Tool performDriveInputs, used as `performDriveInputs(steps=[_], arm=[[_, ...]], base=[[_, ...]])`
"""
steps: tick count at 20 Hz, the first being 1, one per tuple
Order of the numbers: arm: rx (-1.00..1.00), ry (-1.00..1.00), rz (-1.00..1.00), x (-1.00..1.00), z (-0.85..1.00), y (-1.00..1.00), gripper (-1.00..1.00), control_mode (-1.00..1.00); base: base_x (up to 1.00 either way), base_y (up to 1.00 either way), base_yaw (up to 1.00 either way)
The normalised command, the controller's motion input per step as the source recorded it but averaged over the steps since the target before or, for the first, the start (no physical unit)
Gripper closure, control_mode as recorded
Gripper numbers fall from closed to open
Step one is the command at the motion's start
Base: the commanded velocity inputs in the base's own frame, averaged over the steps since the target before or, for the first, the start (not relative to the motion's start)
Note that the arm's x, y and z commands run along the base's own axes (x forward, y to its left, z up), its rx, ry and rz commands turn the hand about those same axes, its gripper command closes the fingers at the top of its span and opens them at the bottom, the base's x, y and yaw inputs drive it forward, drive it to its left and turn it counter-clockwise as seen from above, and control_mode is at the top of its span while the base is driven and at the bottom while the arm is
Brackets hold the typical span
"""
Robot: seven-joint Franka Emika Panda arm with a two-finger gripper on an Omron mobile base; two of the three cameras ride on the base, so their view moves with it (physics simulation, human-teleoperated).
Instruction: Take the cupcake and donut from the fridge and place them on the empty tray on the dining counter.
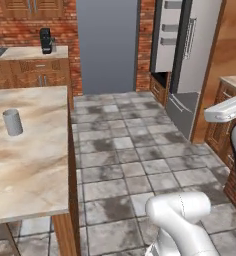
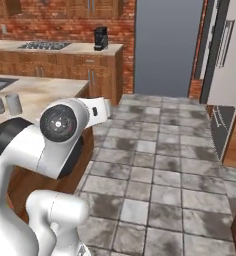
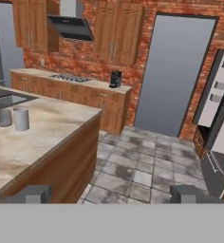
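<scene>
Spread wide and holding nothing, the jaws of my gripper show as two dark tips at the bottom of the hand view, pointing out over the grey tiled floor. Starting at the left, I see the dining counter with its beige marbled top, two grey cups standing near each other on it, and in the hand view the inset sink just behind them. No tray, cupcake or donut is visible to me anywhere on the stretch of counter I can see. Behind it runs the wall counter with a stove top and a black coffee machine at its right end, wooden cabinets and a range hood above. Further right is a plain grey doorway set in the brick wall. At the far right stands the fridge, one door swung open so its grey door shelves face me; I cannot see into its interior from here.
</scene>
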Motion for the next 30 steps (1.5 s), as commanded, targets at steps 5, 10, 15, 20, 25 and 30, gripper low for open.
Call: performDriveInputs(steps=[5,10,15,20,25,30], arm=[[0.0,0.0,0.0,0.0,0.0,0.0,-1.0,1.0],[0.0,0.0,0.0,0.0,0.0,0.0,-1.0,1.0],[0.0,0.0,0.0,0.0,0.0,0.0,-1.0,1.0],[0.0,0.0,0.0,0.0,0.0,0.0,-1.0,1.0],[0.0,0.0,0.0,0.0,0.0,0.0,-1.0,1.0],[0.0,0.0,0.0,0.0,0.0,0.0,-1.0,1.0]], base=[[1.0,0.0,0.07],[1.0,-0.13,0.04],[1.0,-0.3,-0.01],[1.0,-0.5,-0.12],[1.0,-0.49,-0.19],[1.0,-0.18,-0.17]])
